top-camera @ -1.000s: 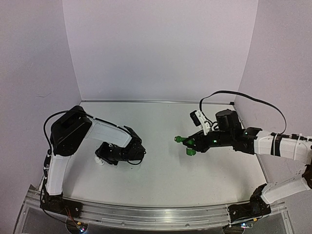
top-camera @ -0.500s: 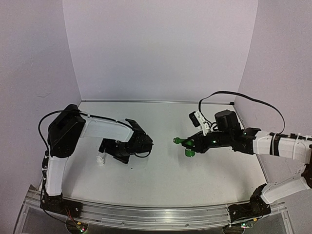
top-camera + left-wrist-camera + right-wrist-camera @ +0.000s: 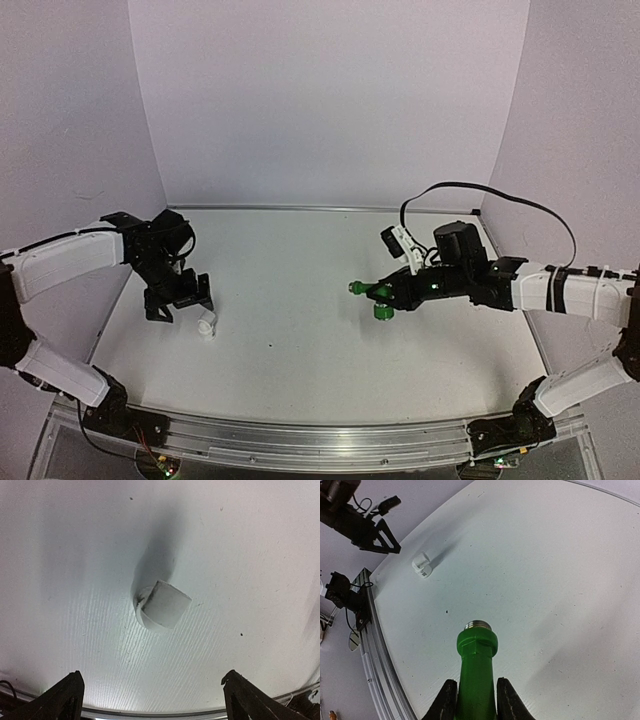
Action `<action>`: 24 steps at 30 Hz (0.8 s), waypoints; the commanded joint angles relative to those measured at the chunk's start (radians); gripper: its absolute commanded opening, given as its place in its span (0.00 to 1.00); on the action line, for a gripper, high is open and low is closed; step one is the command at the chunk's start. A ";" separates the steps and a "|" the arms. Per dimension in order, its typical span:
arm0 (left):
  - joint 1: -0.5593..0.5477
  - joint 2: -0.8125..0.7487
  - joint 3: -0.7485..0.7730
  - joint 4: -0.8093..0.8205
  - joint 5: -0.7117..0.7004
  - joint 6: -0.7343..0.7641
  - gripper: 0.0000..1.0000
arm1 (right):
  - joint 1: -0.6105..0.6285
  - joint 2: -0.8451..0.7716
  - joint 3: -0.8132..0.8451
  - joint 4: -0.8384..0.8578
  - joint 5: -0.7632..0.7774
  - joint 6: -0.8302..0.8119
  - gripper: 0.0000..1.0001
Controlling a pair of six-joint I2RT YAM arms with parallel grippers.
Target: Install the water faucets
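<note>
While the white fitting (image 3: 206,324) is left lying loose on the bench (image 3: 300,360), it isn't being gripped by anything. The left fingers (image 3: 155,305) are spread wide apart, just beside the fitting on its far-left side in the top view, and no contact with it can be made out.

From the left wrist view the fitting (image 3: 161,606) is seen ahead of and between the two dark fingertips (image 3: 65,700). A flat square face is turned up toward the camera with a rounded bit behind it, and a soft shadow is thrown on the bench past it.

The green tap (image 3: 378,296) is found well to the right of the fitting and a touch farther back, and it's clamped by the right fingers (image 3: 402,290). In the right wrist view the tap (image 3: 476,665) is squeezed from both sides by the fingers (image 3: 447,700). Its hex collar and silvery threaded end are pointed out roughly toward the fitting (image 3: 422,565), which is seen well apart from it. Whether the tap is touching the bench can't be told tbh.
</note>
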 commanded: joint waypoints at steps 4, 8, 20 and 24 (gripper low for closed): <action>0.041 0.227 -0.003 0.104 0.199 0.244 0.94 | 0.004 0.027 0.068 0.049 -0.050 0.029 0.00; 0.041 0.332 0.027 0.103 0.138 0.301 0.83 | 0.004 0.028 0.073 0.048 -0.046 0.035 0.00; 0.041 0.443 0.089 0.105 0.037 0.379 0.69 | 0.005 0.031 0.081 0.042 -0.040 0.042 0.00; 0.041 0.485 0.128 0.106 0.048 0.406 0.62 | 0.004 0.046 0.090 0.041 -0.047 0.043 0.00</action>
